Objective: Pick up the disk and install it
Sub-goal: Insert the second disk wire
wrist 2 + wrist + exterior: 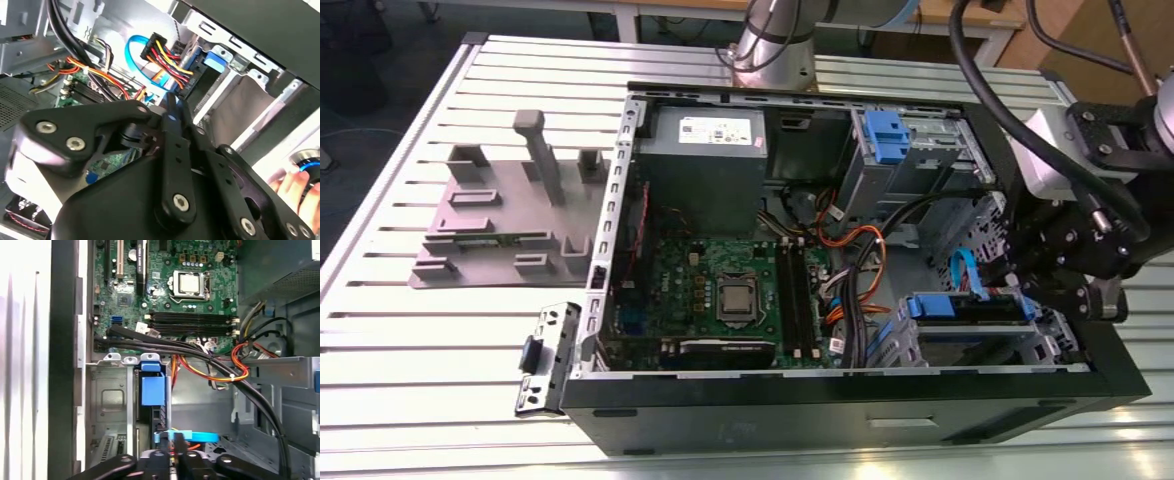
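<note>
blue-bracketed disk (pixel 967 308) seated in bay, end effector (pixel 1061 290) just beside

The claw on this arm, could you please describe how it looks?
The claw is matte black, built of flat bar linkages joined by silver bolts and narrowing to slim fingers. In the exterior view, thick black cables loop above the black-and-silver wrist.

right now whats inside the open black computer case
Inside the open black computer case: a green motherboard with its silver processor, a grey power supply box, orange and blue cables, and blue-bracketed drive bays. The black gripper covers the middle of the case's side, on the exterior view's right.
</note>
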